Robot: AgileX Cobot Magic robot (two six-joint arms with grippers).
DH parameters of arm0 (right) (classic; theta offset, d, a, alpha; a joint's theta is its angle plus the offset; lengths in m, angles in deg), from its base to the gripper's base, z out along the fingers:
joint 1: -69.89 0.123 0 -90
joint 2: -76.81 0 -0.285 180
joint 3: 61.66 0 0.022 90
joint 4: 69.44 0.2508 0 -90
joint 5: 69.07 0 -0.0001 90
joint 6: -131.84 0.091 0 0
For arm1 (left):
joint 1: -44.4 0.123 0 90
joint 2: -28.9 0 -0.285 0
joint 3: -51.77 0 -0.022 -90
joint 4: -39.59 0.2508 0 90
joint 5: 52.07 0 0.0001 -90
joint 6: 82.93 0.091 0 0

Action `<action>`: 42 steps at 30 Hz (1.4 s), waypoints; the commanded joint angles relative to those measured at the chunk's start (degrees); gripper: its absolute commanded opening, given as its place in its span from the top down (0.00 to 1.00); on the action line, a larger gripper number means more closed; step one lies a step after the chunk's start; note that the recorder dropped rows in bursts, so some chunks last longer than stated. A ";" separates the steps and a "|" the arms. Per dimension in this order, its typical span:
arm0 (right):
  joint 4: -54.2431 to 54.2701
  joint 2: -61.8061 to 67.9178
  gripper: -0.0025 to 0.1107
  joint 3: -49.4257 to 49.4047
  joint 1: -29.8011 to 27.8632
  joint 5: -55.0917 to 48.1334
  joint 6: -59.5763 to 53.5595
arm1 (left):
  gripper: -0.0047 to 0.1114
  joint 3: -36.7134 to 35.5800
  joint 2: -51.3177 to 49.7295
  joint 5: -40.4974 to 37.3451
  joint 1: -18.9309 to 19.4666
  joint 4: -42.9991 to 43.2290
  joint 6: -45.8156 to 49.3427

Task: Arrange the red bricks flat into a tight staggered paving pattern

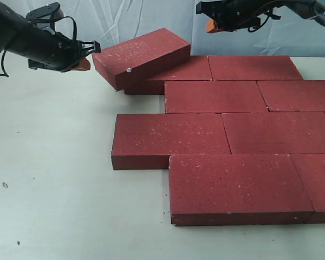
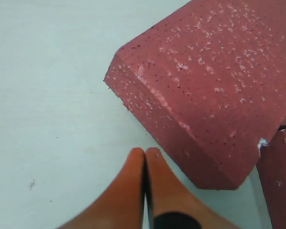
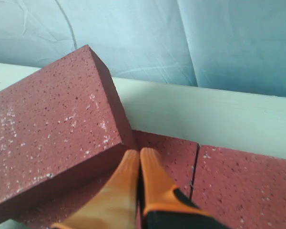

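Our left hand [image 1: 86, 58] has its orange fingers [image 2: 133, 191] pressed together and pinches nothing. Its tips sit just beside the low left end of the tilted brick [image 1: 143, 57], and we cannot tell whether they touch it. Our right hand [image 1: 210, 25] is also pressed together and empty. It hovers over the back of the paving, close to the raised far end of that same brick [image 3: 47, 138].

That brick is the one out of place. It carries a small white chip [image 1: 129, 69] on its near edge. It lies skewed and slanted, propped on the back-left brick [image 1: 187, 71], and its low corner seems to reach the counter [image 1: 54, 162].

The other red bricks lie flat. We count eight, in four rows of two:
- The back row is completed by the back-right brick [image 1: 254, 67].
- The second row [image 1: 216, 96] is offset to the right.
- The third row [image 1: 170, 135] is offset back to the left.
- The front row [image 1: 238, 187] steps right again.

Their joints look tight, with only thin seams showing.

We judge the task nearly finished, since the staggered field is laid and only the propped brick is left. It has to come off its neighbour, lie flat and be pushed snug against a row end, probably on the left side.
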 commanded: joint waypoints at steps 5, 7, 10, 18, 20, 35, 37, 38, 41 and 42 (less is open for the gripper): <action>7.20 9.16 0.98 9.54 -0.29 2.58 -0.08 | 0.96 0.65 -3.18 2.12 0.23 -3.62 -0.44; 8.20 11.06 0.98 11.17 -0.29 4.58 -0.08 | 0.96 0.65 -4.02 2.12 0.23 -5.01 -0.44; 12.01 13.40 0.98 12.45 -0.29 7.38 -0.39 | 0.96 0.65 -4.74 2.76 0.23 -6.38 -0.44; 15.95 16.35 0.98 12.72 -0.29 10.55 -0.48 | 0.96 0.65 -5.36 4.98 0.23 -6.75 -0.18; 16.74 16.88 0.98 12.72 -0.29 10.55 -0.80 | 0.96 0.69 -5.89 5.40 0.23 -6.98 -0.18; 22.21 16.88 0.98 16.29 -0.29 -6.60 -8.69 | 0.96 8.84 -9.87 -0.38 0.23 -8.45 -0.18; 22.31 16.88 0.98 18.70 -0.29 -8.72 -8.93 | 0.96 9.38 -9.87 -1.56 0.23 -8.45 -0.18; 22.47 16.88 0.98 20.06 -0.29 -9.90 -8.93 | 0.96 9.52 -9.87 -2.29 0.23 -8.45 -0.18; 23.18 16.44 0.98 23.79 -0.29 -14.40 -9.27 | 0.96 9.80 -9.22 -4.55 0.44 -8.22 -0.18; 23.33 16.31 0.98 24.52 -0.29 -15.53 -9.27 | 0.96 9.80 -8.79 -5.24 0.57 -7.78 -0.18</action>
